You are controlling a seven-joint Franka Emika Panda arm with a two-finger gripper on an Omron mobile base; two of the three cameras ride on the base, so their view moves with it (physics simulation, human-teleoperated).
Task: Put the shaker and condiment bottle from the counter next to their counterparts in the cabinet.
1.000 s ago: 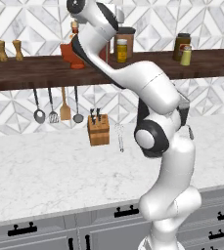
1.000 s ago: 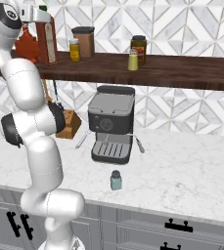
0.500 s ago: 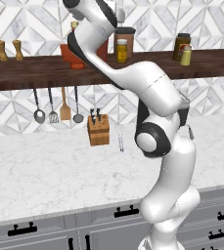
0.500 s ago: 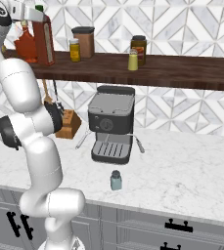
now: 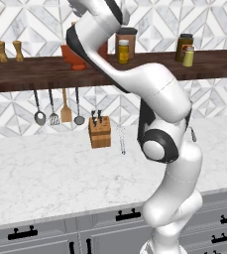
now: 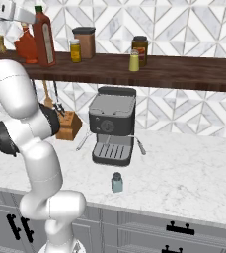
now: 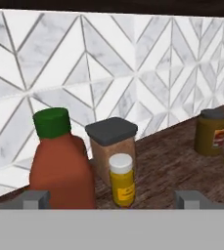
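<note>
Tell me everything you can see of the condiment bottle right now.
The condiment bottle is tall, slim and dark red with a green cap and a pale strip down its side. It stands upright on the dark wooden cabinet, at the shelf's left end in the right base view, right beside the maple-leaf bottle. In the hand view it sits just ahead of the open tool, whose fingers do not touch it.

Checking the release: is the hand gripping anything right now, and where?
Nothing held. The hand is open; the condiment bottle stands free on the cabinet.
</note>
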